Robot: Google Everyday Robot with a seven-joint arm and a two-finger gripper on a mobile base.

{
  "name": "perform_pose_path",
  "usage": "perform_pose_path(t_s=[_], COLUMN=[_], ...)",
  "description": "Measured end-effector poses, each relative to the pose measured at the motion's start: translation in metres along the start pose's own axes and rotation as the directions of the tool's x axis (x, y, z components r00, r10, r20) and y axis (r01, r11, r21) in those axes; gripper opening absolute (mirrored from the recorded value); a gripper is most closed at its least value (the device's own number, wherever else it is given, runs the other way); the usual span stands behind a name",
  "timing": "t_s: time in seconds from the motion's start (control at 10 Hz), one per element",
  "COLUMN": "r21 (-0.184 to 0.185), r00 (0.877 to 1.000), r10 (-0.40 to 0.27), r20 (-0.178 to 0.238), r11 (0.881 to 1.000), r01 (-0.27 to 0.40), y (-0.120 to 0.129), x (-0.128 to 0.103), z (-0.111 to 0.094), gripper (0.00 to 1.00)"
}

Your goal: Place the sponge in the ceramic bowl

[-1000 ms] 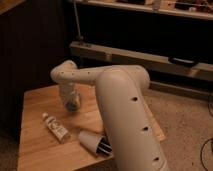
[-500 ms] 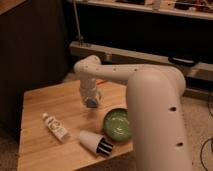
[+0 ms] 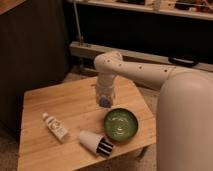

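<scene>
Camera view: a white robot arm (image 3: 150,75) comes in from the lower right as a broad rounded shell, narrows along a link dotted with small dark holes, and bends at an elbow near the middle of the picture; from that elbow the wrist hangs straight down over a wooden table (image 3: 60,102). The gripper (image 3: 105,99) sits at the bottom of this wrist, pointing down above the far half of the tabletop; it is clamped on the sponge (image 3: 105,102), which shows only as a small blue-grey patch at the gripper's lower end; whether the sponge touches the wood beneath cannot be told.

The ceramic bowl (image 3: 121,125), round, glossy green and with a darker rim, stands upright on the table near its front right edge; it lies just beside the gripper, lower and to the right in the picture, so the sponge is near the bowl's rim but outside it. A white cup with dark stripes (image 3: 95,142) lies on its side near the front edge, its striped end close to the bowl. A white labelled bottle (image 3: 55,127) lies flat further left, apart from the cup; a pale ledge (image 3: 95,50) runs along the dark wall behind the table.
</scene>
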Motion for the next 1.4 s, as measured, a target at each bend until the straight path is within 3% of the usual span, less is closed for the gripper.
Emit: perform_pose_path(t_s=[0.4,0.7,1.1,1.2,1.4], r21=[-0.033,-0.026,-0.043,-0.046,-0.048], r00=[0.997,0.993,0.985,0.983,0.98], r10=[-0.005,-0.01,0.066,0.077,0.09], r20=[0.079,0.119,0.162,0.167,0.177], r11=[0.999,1.0,0.997,0.996,0.995], r01=[0.007,0.013,-0.06,-0.07,-0.083], y=[0.031,0.029,0.085,0.091,0.101], x=[-0.049,-0.073,-0.091,-0.094,-0.102], z=[0.0,-0.015,-0.023,-0.026,-0.028], gripper=[0.04,0.33,0.74,0.8,0.8])
